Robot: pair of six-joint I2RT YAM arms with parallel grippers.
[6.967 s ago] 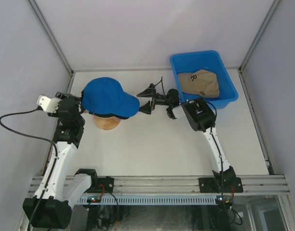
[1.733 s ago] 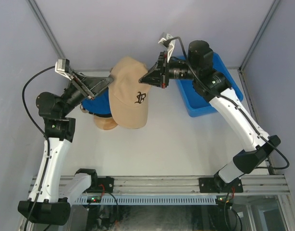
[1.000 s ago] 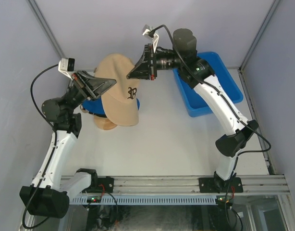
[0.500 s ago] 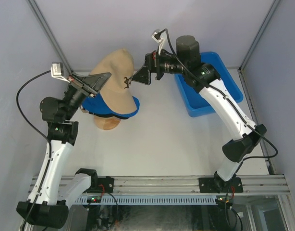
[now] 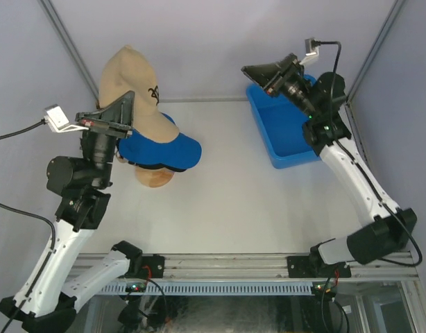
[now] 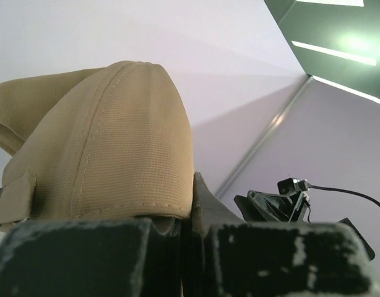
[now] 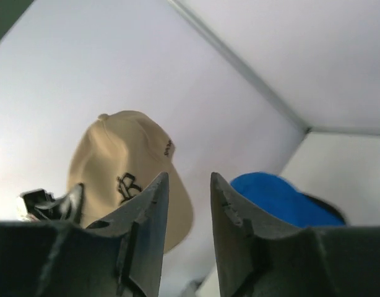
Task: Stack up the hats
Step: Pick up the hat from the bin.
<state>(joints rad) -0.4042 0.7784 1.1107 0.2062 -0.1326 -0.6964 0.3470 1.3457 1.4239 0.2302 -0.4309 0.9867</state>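
A tan hat [image 5: 126,69] with a dark letter mark hangs high at the back left, and my left gripper [image 5: 128,102] is shut on its edge. In the left wrist view the tan hat [image 6: 103,142] fills the left half of the frame above the left gripper [image 6: 187,207], its fabric pinched between the jaws. Below it a blue hat [image 5: 161,144] sits on the head-form. My right gripper [image 5: 258,71] is open over the bin, well apart from both hats. The right wrist view shows the right gripper [image 7: 185,185] with nothing between its fingers, and the tan hat [image 7: 119,164] and blue hat [image 7: 283,198] far behind them.
A round wooden head-form [image 5: 154,178] stands at the left under the blue hat. A blue plastic bin [image 5: 289,135] sits at the back right. Pale walls and metal frame posts close in the back and sides.
My right gripper has let go of the tan hat and pulled back right, over the bin. The left arm has swung the hat up and to the left.
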